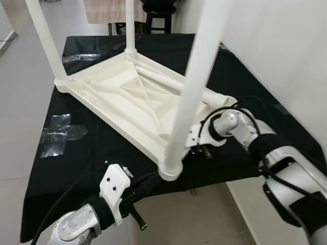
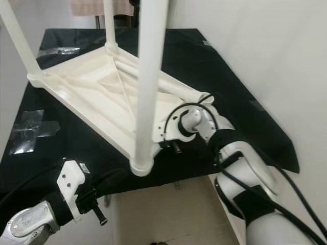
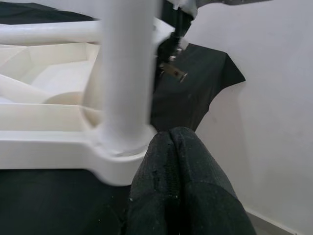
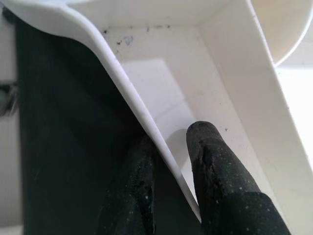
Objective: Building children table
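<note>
A white children's table (image 1: 110, 104) lies upside down on a black-covered worktop (image 1: 87, 153). Three white legs stand up from its corners: the near one (image 1: 196, 76), one at the far left (image 1: 46, 38) and one at the back (image 1: 130, 25). Another white tube (image 1: 204, 93) lies loose inside the tabletop. My right gripper (image 4: 173, 147) is open astride the tabletop's rim (image 4: 122, 81), one finger inside and one outside, just right of the near leg. My left gripper (image 3: 171, 134) is shut with nothing in it, its tips just below the near corner socket (image 3: 122, 147).
Crumpled clear tape (image 1: 61, 133) lies on the black cloth at the left. A dark stool (image 1: 159, 13) stands behind the worktop. A white wall (image 1: 286, 51) runs close along the right. The worktop's front edge (image 1: 214, 181) drops to the tiled floor.
</note>
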`<state>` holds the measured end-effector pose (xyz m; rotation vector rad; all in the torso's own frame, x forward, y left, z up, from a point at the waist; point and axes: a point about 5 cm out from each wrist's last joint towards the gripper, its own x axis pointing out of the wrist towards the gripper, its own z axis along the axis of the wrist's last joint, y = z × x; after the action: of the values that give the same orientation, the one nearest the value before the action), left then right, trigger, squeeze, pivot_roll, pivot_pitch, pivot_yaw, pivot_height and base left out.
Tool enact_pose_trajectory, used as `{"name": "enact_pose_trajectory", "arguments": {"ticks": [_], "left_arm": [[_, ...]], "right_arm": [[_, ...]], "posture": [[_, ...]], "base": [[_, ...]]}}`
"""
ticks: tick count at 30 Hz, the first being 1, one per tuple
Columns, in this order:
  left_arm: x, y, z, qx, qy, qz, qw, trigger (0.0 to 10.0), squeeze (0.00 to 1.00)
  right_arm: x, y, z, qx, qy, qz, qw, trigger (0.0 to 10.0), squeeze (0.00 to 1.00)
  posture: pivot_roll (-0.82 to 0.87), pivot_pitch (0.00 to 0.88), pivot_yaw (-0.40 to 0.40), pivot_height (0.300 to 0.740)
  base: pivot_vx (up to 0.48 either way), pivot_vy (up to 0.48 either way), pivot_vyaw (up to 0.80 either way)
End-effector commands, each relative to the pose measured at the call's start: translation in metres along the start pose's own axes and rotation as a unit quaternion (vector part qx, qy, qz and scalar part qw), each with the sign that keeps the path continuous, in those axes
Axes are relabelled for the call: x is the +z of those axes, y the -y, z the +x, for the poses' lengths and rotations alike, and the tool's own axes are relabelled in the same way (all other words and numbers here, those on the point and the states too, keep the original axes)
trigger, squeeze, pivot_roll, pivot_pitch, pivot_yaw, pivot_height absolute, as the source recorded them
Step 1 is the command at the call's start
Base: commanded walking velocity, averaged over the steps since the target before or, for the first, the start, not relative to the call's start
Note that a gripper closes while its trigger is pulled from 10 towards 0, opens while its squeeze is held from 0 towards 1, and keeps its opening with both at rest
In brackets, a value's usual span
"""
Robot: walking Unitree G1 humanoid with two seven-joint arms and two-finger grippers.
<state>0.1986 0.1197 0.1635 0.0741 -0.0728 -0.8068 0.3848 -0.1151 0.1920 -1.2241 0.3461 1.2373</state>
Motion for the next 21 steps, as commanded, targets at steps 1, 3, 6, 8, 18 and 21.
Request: {"name": "enact_pose_trajectory", "arguments": {"ticks": [1,3,6,8,18,21], "left_arm": [[-0.003,0.002,0.0,-0.006,-0.014,0.001,1.0,10.0,0.0],[-0.003,0.002,0.0,-0.007,-0.014,0.002,1.0,10.0,0.0],[-0.003,0.001,-0.001,-0.007,-0.016,0.003,1.0,10.0,0.0],[-0.004,0.001,-0.001,-0.006,-0.017,0.004,1.0,10.0,0.0],[-0.006,0.004,0.0,-0.013,-0.019,0.004,1.0,10.0,0.0],[-0.006,0.003,0.001,-0.015,-0.02,0.007,1.0,10.0,0.0]], "right_arm": [[0.015,0.012,0.001,-0.079,0.088,0.074,0.99,0.0,0.0],[0.022,0.015,0.005,-0.087,0.106,0.1,0.985,0.0,0.0],[0.037,0.017,0.015,-0.09,0.125,0.129,0.98,0.0,0.0],[0.05,0.014,0.021,-0.078,0.157,0.124,0.977,0.0,0.0],[0.127,0.001,0.04,-0.056,0.317,0.097,0.942,0.1,0.0],[0.147,-0.005,0.054,-0.079,0.328,0.106,0.936,10.0,0.69]], "posture": [[0.05,0.187,-0.112,0.74],[0.06,0.188,-0.111,0.74],[0.06,0.189,-0.111,0.74],[0.06,0.186,-0.11,0.74],[0.06,0.177,-0.103,0.74],[0.07,0.166,-0.102,0.74]], "base": [[0.0,0.0,0.0],[0.0,0.0,0.0],[0.0,0.0,0.0],[0.0,0.0,0.0],[0.0,0.0,0.0],[0.0,0.0,0.0]]}}
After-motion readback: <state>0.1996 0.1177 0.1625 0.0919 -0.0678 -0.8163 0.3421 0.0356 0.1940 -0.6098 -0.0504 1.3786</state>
